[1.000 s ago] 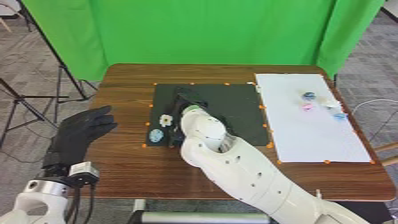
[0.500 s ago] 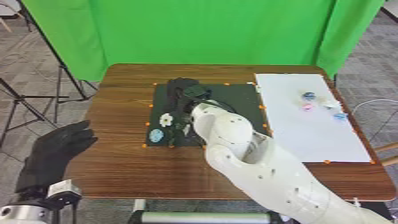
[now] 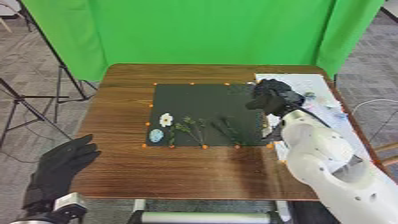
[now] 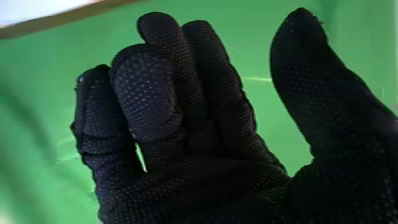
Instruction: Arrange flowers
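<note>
My right hand [image 3: 274, 95] is over the line between the black mat [image 3: 187, 100] and the white sheet [image 3: 306, 145] in the head view. In the right wrist view the right hand [image 4: 191, 150] has relaxed fingers and a spread thumb, holding nothing. On the mat's near part lie a white flower [image 3: 166, 119], a pale blue flower [image 3: 156, 135], a leafy green sprig [image 3: 189, 129] and darker green stems [image 3: 233, 131]. A blue flower [image 3: 309, 94] rests on the white sheet, beside the right hand. My left hand [image 3: 67, 162] stays off the table's left edge.
Orange markers [image 3: 205, 147] line the mat's edges on the brown table [image 3: 169, 175]. A green curtain [image 3: 213, 35] hangs behind it. Black stand legs [image 3: 44, 97] are on the left, past the table.
My right hand has moved from over the mat to the right, toward the white sheet, uncovering the green stems. The left hand has shifted down a little.
</note>
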